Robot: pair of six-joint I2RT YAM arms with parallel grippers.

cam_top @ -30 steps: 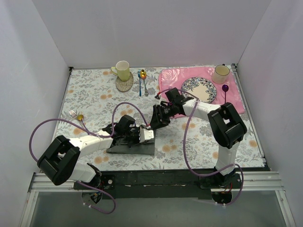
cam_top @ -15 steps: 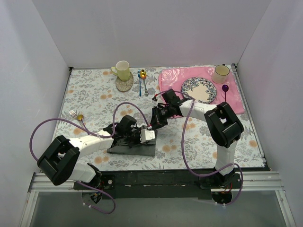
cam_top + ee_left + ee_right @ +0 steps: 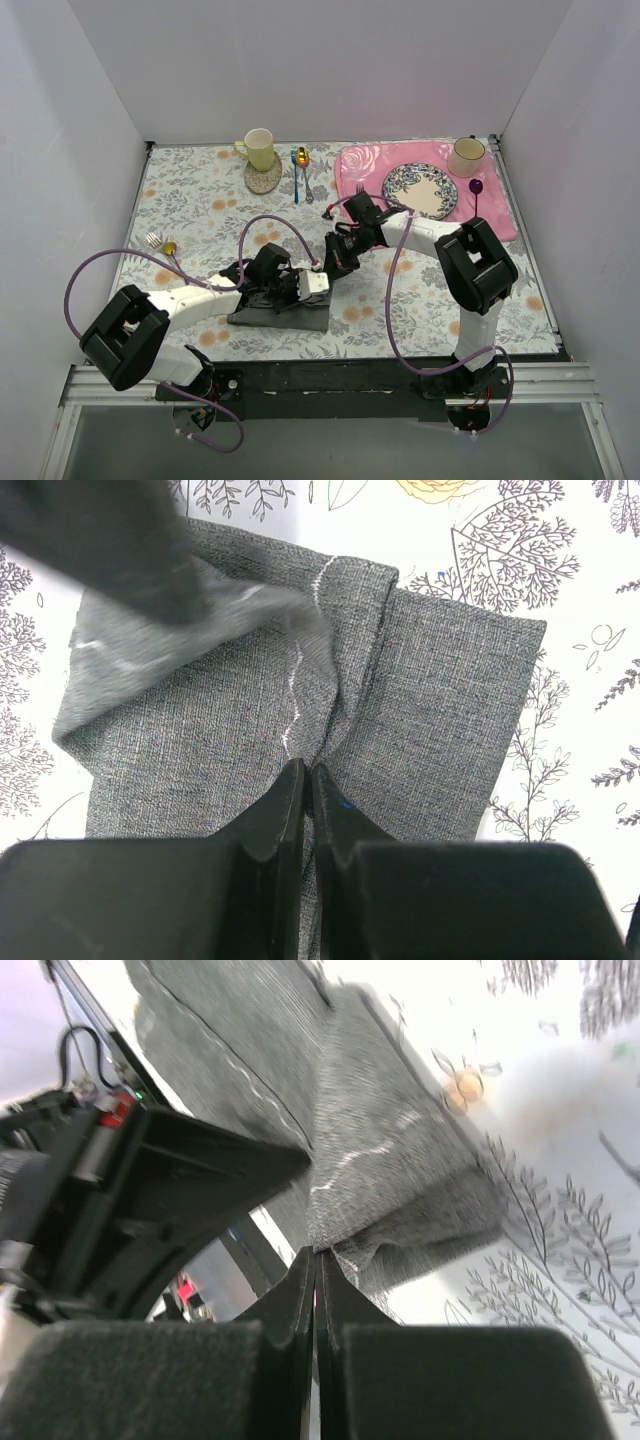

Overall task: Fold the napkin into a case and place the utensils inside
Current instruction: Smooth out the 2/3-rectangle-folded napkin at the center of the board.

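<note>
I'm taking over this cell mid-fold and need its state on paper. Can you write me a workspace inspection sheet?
Surface: floral tablecloth, lying flat.
Job's things: grey napkin partly folded, near the front edge; silver fork and gold-purple spoon at the left side, apart from it.
Clutter: mug on coaster, blue-handled spoon, pink placemat with plate, cup, purple spoon.
Tools: left tool and right tool both shut on napkin folds.
Cables: purple cables loop beside both arms.
Surroundings: white walls.

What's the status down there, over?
Left end effector and right end effector shut on napkin. Napkin partly folded; utensils lie far left, not inside. Nothing blocking.
</note>
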